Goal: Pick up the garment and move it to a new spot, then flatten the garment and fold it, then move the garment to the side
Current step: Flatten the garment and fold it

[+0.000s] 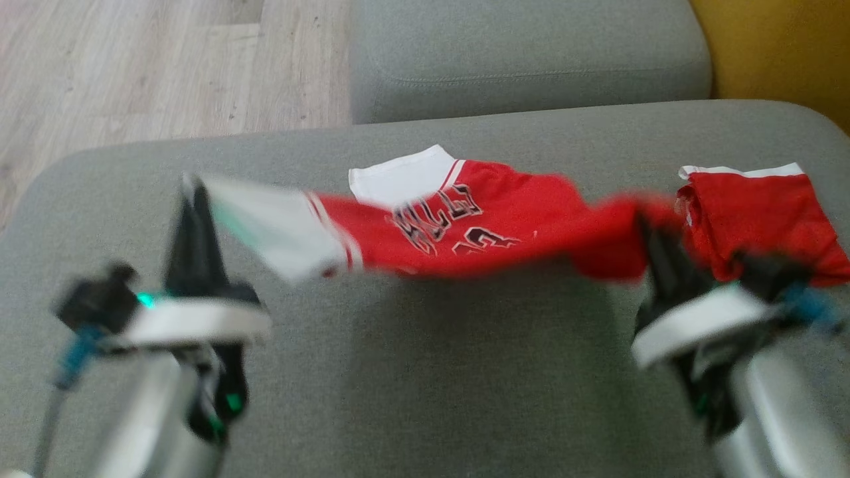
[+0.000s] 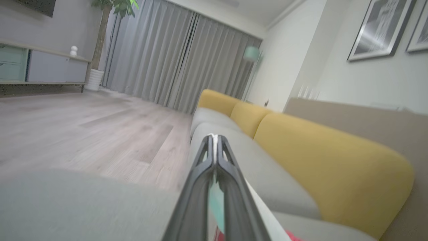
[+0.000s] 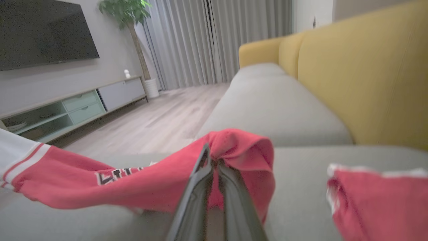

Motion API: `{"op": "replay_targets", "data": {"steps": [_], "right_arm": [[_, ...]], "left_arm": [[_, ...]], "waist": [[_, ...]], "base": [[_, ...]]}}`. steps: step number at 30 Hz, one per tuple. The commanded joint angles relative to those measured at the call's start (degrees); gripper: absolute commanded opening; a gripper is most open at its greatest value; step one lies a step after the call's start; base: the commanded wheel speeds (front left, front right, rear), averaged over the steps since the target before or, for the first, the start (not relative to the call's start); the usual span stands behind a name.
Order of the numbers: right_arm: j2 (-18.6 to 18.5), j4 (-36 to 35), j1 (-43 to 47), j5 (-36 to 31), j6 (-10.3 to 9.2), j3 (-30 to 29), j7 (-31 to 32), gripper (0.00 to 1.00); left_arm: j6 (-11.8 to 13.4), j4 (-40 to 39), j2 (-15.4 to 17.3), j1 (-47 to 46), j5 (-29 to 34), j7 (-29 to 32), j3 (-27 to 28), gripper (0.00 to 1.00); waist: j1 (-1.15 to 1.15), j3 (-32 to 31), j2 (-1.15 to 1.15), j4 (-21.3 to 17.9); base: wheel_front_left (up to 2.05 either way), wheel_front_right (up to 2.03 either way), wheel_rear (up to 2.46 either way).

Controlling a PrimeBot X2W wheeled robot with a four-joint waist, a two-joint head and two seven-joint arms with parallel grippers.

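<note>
A red garment point(image 1: 465, 232) with white sleeves and black lettering hangs stretched between my two grippers above the grey sofa seat point(image 1: 425, 372). At its left end, my left gripper point(image 1: 192, 186) is shut on the white sleeve. The left wrist view has a sliver of white cloth pinched between that gripper's point(image 2: 213, 138) closed fingers. My right gripper point(image 1: 647, 226) is shut on the red cloth at the other end. In the right wrist view, red fabric point(image 3: 133, 180) bunches over that gripper's point(image 3: 212, 157) tips. The picture is blurred by motion.
A second red piece with a white band point(image 1: 757, 212) lies on the seat at the far right, close to my right gripper, and shows again point(image 3: 378, 201) at the lower right. Yellow back cushions point(image 3: 367, 77) line the sofa. Wooden floor point(image 1: 133, 66) lies past the seat's left edge.
</note>
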Motion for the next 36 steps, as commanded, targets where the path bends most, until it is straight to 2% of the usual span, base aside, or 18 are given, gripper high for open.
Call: {"op": "replay_targets", "data": {"steps": [1, 6, 11, 16, 22, 25, 27, 30, 36], "right_arm": [[-1.49, -3.57, -4.73, -0.20, -0.04, 1.32, 0.22, 0.00], [-7.41, -11.53, -13.55, 1.10, -0.04, 3.74, 1.41, 0.00], [-11.40, -15.98, -19.43, 2.75, -0.04, 6.38, 3.02, 0.00], [-12.51, -20.24, -19.33, 4.58, -0.04, 6.88, 5.99, 0.00], [-11.43, -24.26, -15.58, 5.80, -0.04, 4.57, 11.00, 0.00], [-10.76, -23.33, -15.64, 5.32, -0.04, 3.42, 13.60, 0.00], [-8.96, -20.96, -16.94, 6.17, -0.04, 1.74, 15.13, 0.00], [-8.18, -13.55, -25.81, 5.60, -0.04, 1.53, 16.33, 0.00], [-9.60, 4.16, -48.19, 5.10, -0.04, 7.47, 12.22, 0.00]], "left_arm": [[-0.05, -3.18, 1.51, -5.45, -0.60, -0.02, 3.40, 0.00], [1.66, -12.01, 0.33, -12.23, -4.71, 0.74, 8.22, 0.00], [3.80, -19.64, -0.28, -16.97, -6.30, 1.64, 10.77, 0.00], [6.18, -26.27, -0.12, -17.68, -6.02, 3.09, 11.41, 0.00], [8.24, -30.05, 1.11, -17.64, -5.43, 5.80, 11.55, 0.00], [7.98, -27.56, 2.38, -19.93, -5.84, 7.50, 11.92, 0.00], [7.32, -23.99, 3.23, -22.52, -6.85, 8.69, 12.57, 0.00], [4.74, -13.40, 7.16, -31.41, -6.11, 10.31, 13.14, 0.00], [-0.76, 5.59, 8.70, -51.59, -4.97, 8.39, 11.97, 0.00]], "waist": [[0.00, -0.18, 0.00, -0.10], [0.00, -0.93, 0.00, -0.30], [0.00, -1.58, 0.00, -0.11], [0.00, -1.94, 0.00, 0.40], [0.00, -0.41, 0.00, 0.76], [0.00, 1.99, 0.00, 0.76], [0.00, 4.36, 0.00, 0.60], [0.00, 12.31, 0.00, 0.32], [0.00, 21.95, 0.00, 1.07]], "base": [[0.00, 0.00, 0.00], [0.00, 0.00, 0.00], [0.00, 0.00, 0.00], [0.00, 0.00, 0.00], [0.00, 0.00, 0.00], [0.00, 0.00, 0.00], [0.00, 0.00, 0.00], [0.00, 0.00, 0.00], [0.00, 0.00, 0.00]]}}
